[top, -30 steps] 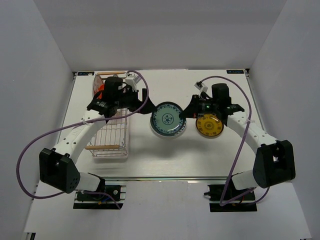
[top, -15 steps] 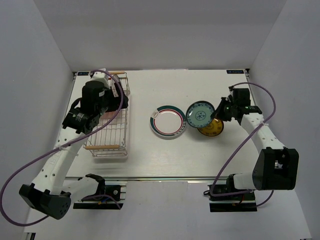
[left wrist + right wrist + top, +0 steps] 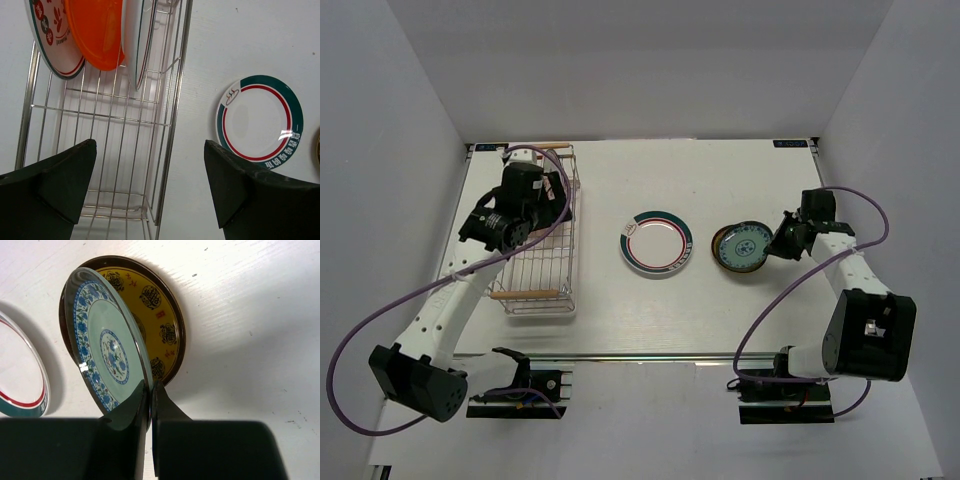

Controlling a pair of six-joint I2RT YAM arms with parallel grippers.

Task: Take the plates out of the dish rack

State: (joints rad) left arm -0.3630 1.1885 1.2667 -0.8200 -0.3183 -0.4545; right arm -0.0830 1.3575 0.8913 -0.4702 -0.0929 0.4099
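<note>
Teal-blue patterned round plate (image 3: pixel 102 350), rim clamped in right gripper (image 3: pixel 148 386), is held tilted over yellow patterned plate (image 3: pixel 161 315); left gripper (image 3: pixel 149 147) gapes above silver wire rack (image 3: pixel 172 125).

The wire rack (image 3: pixel 535 270), at nine o'clock, holds three upright plates: a red-marked plate (image 3: pixel 50 35), an orange plate (image 3: pixel 95 30) and a white plate (image 3: pixel 136 45). The banded plate (image 3: pixel 657 241) lies flat mid-table. At three o'clock the blue plate (image 3: pixel 102 355) leans tilted on the flat yellow plate (image 3: pixel 160 325).

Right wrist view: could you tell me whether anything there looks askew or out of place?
Only the teal-blue plate: pinched by its rim in the right hand, it stands tilted over the yellow plate rather than flat.
</note>
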